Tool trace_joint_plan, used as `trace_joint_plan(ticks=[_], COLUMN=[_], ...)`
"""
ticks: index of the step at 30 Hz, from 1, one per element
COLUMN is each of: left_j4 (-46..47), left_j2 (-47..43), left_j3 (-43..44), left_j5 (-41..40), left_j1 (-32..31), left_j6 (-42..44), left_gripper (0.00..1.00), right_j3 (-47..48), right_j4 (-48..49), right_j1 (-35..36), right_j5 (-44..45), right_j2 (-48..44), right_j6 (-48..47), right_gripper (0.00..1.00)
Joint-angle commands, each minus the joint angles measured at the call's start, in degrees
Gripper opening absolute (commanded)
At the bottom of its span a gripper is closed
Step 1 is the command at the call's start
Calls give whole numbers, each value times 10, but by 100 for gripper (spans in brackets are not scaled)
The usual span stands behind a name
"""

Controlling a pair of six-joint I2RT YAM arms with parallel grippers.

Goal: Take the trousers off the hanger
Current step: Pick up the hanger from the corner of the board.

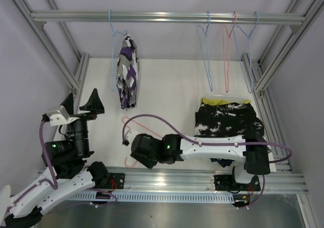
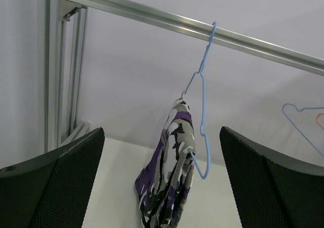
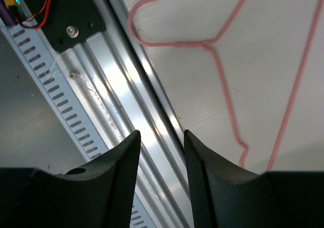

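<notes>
Patterned trousers (image 1: 127, 71) hang on a blue hanger (image 2: 204, 106) at the far left of the rail (image 1: 167, 17). The rest lie in a pile (image 1: 228, 119) on the right. The left gripper (image 1: 80, 102) gapes wide and empty, facing them. The right gripper (image 3: 161, 133) (jaws narrowly apart, holding nothing) hovers over the near aluminium beam (image 3: 126, 101), beside a pink hanger (image 3: 205, 44) lying flat.

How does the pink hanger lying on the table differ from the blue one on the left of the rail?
The pink hanger lies flat on the table; the blue hanger hangs from the rail. The pink hanger is bare; the blue hanger carries patterned trousers. Both are thin wire.
</notes>
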Motion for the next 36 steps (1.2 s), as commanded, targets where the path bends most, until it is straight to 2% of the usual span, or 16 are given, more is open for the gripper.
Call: trace_joint_plan(ticks=[1, 7, 14, 26, 36], left_j4=[48, 92, 93, 91, 85], left_j2=[-13, -27, -29, -30, -30], left_j3=[-5, -24, -27, -30, -30], left_j5=[-11, -12, -5, 2, 7], left_j1=[10, 18, 19, 20, 20], left_j6=[29, 64, 63, 59, 55], left_gripper=[100, 99, 99, 99, 99], right_j3=[-1, -10, -2, 84, 108], right_j4=[9, 73, 126, 132, 132], right_j1=[33, 76, 72, 35, 18], right_j5=[-29, -58, -97, -137, -153], right_j2=[26, 62, 100, 186, 218], right_j6=[-38, -75, -107, -142, -169], right_gripper=[44, 45, 47, 49, 50])
